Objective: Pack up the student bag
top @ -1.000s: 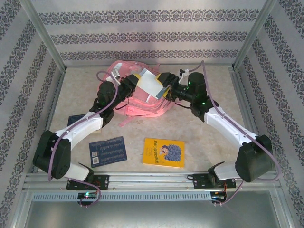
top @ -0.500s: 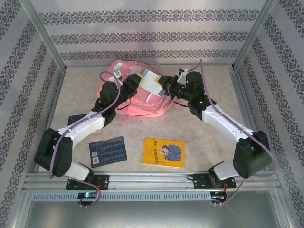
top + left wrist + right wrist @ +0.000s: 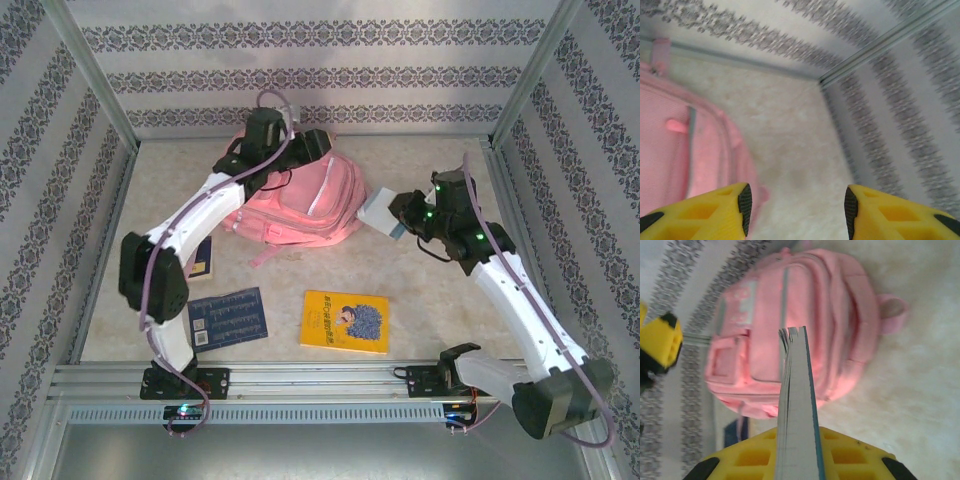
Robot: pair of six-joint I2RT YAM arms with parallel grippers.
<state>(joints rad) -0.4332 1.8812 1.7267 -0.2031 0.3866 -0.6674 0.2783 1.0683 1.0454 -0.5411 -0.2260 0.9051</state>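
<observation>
The student bag [image 3: 300,205], a pink backpack, lies flat at the back middle of the table. My left gripper [image 3: 320,147] hovers over its far top edge. In the left wrist view the gripper [image 3: 797,212] is open, with bare table between its yellow fingers and the bag [image 3: 670,160] to its left. My right gripper [image 3: 398,216] is to the right of the bag, shut on a thin white book with a blue cover [image 3: 378,211]. The right wrist view shows that book [image 3: 797,400] edge-on in the gripper [image 3: 800,455], with the bag [image 3: 800,310] beyond.
A yellow book [image 3: 345,321] and a blue book [image 3: 227,317] lie on the near half of the table. A dark blue book [image 3: 204,258] lies partly under my left arm. Patterned walls and metal posts close in the table on three sides.
My right gripper has shut on the white book and drawn it away to the right of the bag. My left gripper has opened and swung to the back of the bag.
</observation>
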